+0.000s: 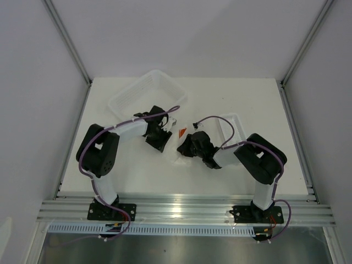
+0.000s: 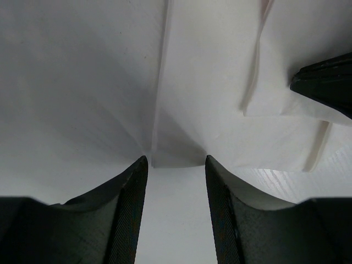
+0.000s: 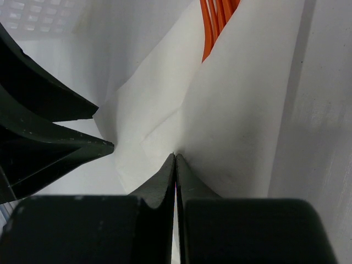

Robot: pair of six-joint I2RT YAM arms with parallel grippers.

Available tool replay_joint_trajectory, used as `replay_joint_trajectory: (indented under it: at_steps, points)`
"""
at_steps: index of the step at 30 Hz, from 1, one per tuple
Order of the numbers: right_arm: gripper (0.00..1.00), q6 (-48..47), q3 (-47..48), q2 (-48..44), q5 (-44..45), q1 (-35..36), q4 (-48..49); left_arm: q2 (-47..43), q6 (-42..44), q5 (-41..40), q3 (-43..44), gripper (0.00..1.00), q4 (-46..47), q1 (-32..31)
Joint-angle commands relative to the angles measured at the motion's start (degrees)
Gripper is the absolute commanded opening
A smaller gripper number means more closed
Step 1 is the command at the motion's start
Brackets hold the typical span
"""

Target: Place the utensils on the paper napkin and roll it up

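two grippers are working the napkin (image 3: 236,110) at table (image 1: 247,94) centre: right gripper (image 3: 175,155) is pinching its fold over the utensils (image 3: 217,22); left gripper (image 2: 176,159) is sitting half open astride an edge. rolling is calling for even tension.

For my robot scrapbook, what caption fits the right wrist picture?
Right gripper pinches the white paper napkin folded over orange utensils.
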Motion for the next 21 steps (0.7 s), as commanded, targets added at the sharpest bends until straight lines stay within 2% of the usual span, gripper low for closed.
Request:
replay_joint_trajectory:
  at_steps: [1, 8, 13, 21]
  points:
    - [0.00, -2.03, -1.74, -0.41, 1.29, 0.65, -4.56, 0.15, -1.78, 1.66, 1.55, 0.50, 0.13, 0.72]
    - [0.00, -2.64, -2.18, -0.94, 1.12, 1.00, -4.47, 0.06, -4.49, 7.88, 2.16, 0.50, -0.57, 1.95]
    - [0.00, -2.47, -3.14, -2.26, 1.47, 1.09, -4.56, 0.15, -5.47, 8.78, 1.82, 0.51, -1.10, 3.88]
    - [0.00, -2.29, -3.23, -2.17, 1.55, 1.26, -4.39, 3.57, -5.47, 15.02, 1.64, 0.46, -2.68, 3.00]
